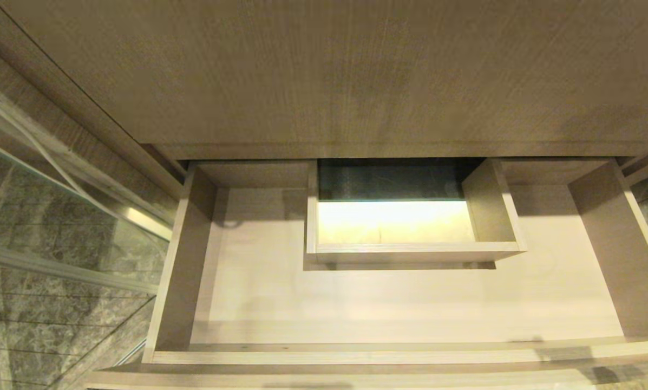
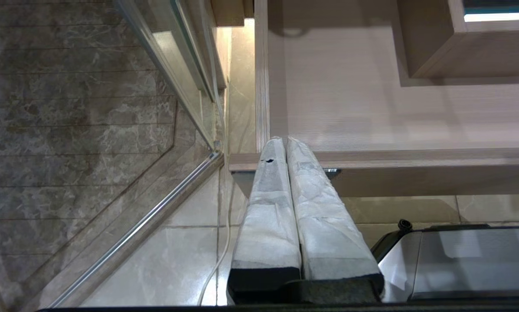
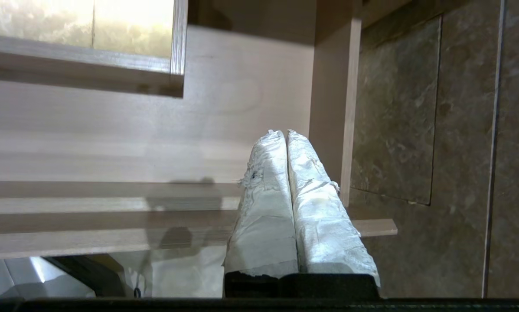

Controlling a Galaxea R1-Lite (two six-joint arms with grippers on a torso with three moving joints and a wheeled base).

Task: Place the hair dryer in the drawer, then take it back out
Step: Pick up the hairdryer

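while the drawer (image 1: 388,303) stands pulled fully out beneath the vanity top (image 1: 356,70), its contents read as follows. item one: pale wood floor, bare in all three views. item two: boxed cutout (image 1: 410,216) at the far middle, open through to a lit surface below. item three: hair dryer, not present in any view; neither it nor its barrel can be located, though a thin pale cord (image 2: 218,255) trails over the floor tiles in the left wrist view, and whether it belongs to the dryer cannot be told.

left gripper (image 2: 284,143): wrapped fingers (image 2: 268,208) pressed together, clenched on nothing, hanging just outside the drawer's near left corner above the tiles (image 2: 164,260). right gripper (image 3: 284,135): fingers (image 3: 320,208) likewise pressed flat to each other, empty, hanging by the drawer's near right corner beside the dark stone wall (image 3: 415,108).

handling note, as judgement: the drawer is ready, but the dryer must first be found. the working arm should part its fingers before approach, grasp the barrel rather than the cord, and lower it onto the open floor left or right of the cutout, clear of the drawer's walls.
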